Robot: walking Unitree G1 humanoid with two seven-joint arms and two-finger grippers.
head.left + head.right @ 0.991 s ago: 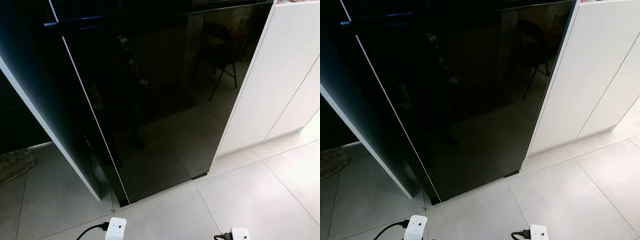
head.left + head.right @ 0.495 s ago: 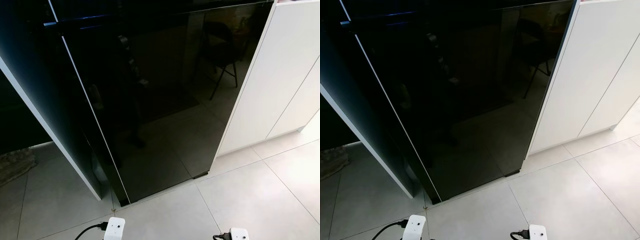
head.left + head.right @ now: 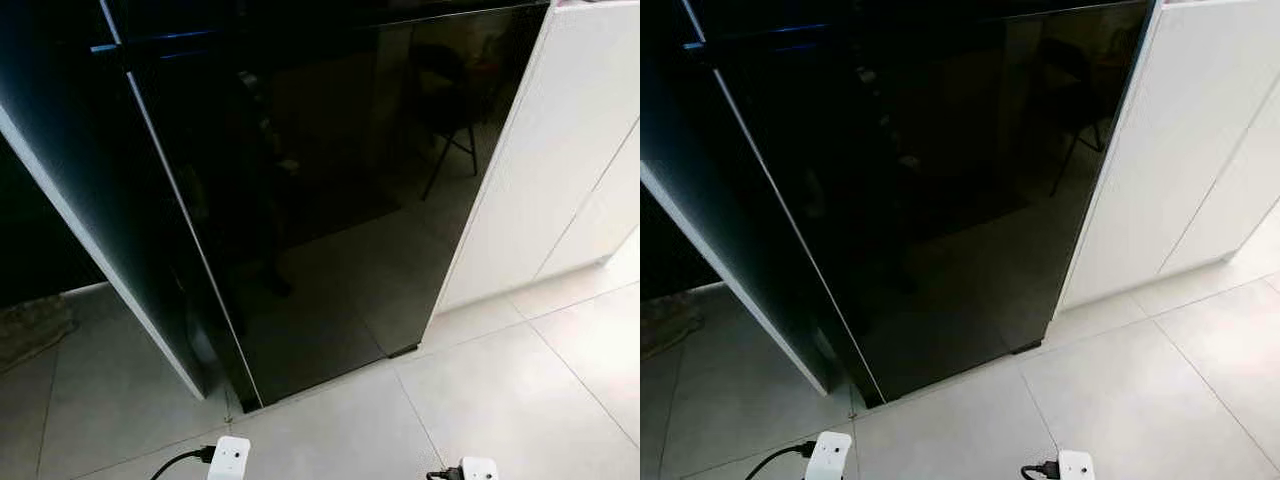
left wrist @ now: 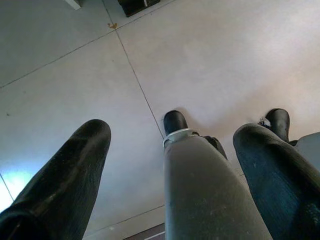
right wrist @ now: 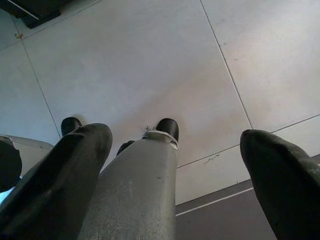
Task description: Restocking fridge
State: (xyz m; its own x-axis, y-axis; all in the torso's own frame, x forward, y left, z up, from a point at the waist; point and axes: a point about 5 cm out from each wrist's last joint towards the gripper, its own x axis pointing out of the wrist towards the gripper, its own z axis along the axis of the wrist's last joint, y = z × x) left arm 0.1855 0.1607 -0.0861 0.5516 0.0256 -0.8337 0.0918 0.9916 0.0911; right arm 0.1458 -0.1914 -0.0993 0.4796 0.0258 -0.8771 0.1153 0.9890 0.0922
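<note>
Stood facing black fridge (image 3: pixel 320 200), door shut, white cabinet (image 3: pixel 560 170) to its right. Both arms hung idle over tiled floor (image 3: pixel 1140 400), prob. pre-approach: left gripper (image 4: pixel 170 165) jaws released, empty; right gripper (image 5: pixel 175 170) jaws released, nothing to restock w/.

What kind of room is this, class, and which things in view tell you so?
Most likely a home kitchen: a tall glossy black fridge with its door shut stands beside white cabinets on a pale tiled floor.
</note>
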